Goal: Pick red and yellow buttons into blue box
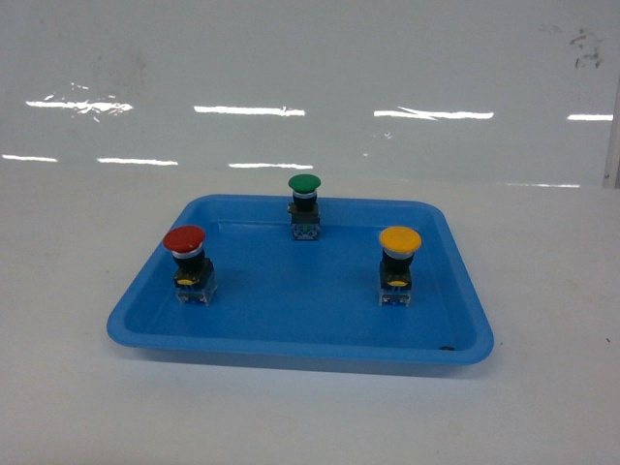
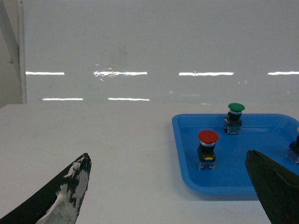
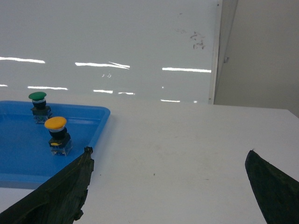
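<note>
The red button (image 1: 186, 262) stands upright at the left of a shallow blue tray (image 1: 291, 354), and the yellow button (image 1: 398, 263) stands upright at its right. The blue box is out of view. Neither gripper shows in the head view. In the left wrist view my left gripper (image 2: 167, 156) is open over bare table, left of the tray (image 2: 224, 186), with the red button (image 2: 207, 148) ahead to its right. My right gripper (image 3: 169, 151) is open over bare table to the right of the tray (image 3: 18, 177), with the yellow button (image 3: 57, 134) off to its left.
A green button (image 1: 304, 205) stands at the back middle of the tray. The tray lies on a white table that meets a glossy white wall behind. A wall corner post (image 3: 216, 51) rises at the back right.
</note>
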Robot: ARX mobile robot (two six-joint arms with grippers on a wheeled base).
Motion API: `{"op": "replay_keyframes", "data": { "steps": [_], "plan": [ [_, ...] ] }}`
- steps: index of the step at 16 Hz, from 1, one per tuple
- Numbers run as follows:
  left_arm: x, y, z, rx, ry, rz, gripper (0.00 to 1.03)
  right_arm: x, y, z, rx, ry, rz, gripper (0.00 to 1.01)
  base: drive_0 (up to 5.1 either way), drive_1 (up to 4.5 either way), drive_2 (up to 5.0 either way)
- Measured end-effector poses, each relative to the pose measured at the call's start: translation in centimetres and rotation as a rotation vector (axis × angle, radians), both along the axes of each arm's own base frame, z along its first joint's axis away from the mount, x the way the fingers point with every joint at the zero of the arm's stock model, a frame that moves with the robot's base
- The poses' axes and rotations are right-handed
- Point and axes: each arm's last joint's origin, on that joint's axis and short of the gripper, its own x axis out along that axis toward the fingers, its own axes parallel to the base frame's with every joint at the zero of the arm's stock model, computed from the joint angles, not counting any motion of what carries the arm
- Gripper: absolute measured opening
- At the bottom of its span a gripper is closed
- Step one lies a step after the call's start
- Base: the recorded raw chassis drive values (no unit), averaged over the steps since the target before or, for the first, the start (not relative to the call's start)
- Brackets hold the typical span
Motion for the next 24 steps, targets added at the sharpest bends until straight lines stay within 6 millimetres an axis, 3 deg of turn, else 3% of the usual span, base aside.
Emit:
{"op": "replay_keyframes", "data": {
  "steps": [16, 20, 24],
  "plan": [
    [0.1, -0.1, 0.2, 0.000, -0.016, 0.009, 0.98, 0.0, 0.0, 0.1, 0.000, -0.008, 0.002, 0.98, 0.0, 0.00, 0.0],
    [2.5, -0.9, 0.5, 0.009, -0.021, -0.019, 0.98, 1.8, -0.6, 0.4, 0.006, -0.012, 0.002, 0.98, 0.0, 0.00, 0.0],
    [7.5, -1.8, 1.2, 0.057, -0.010, -0.049, 0.98, 5.6, 0.2, 1.5, 0.006, -0.005, 0.074, 0.98, 0.0, 0.00, 0.0]
  ]
}}
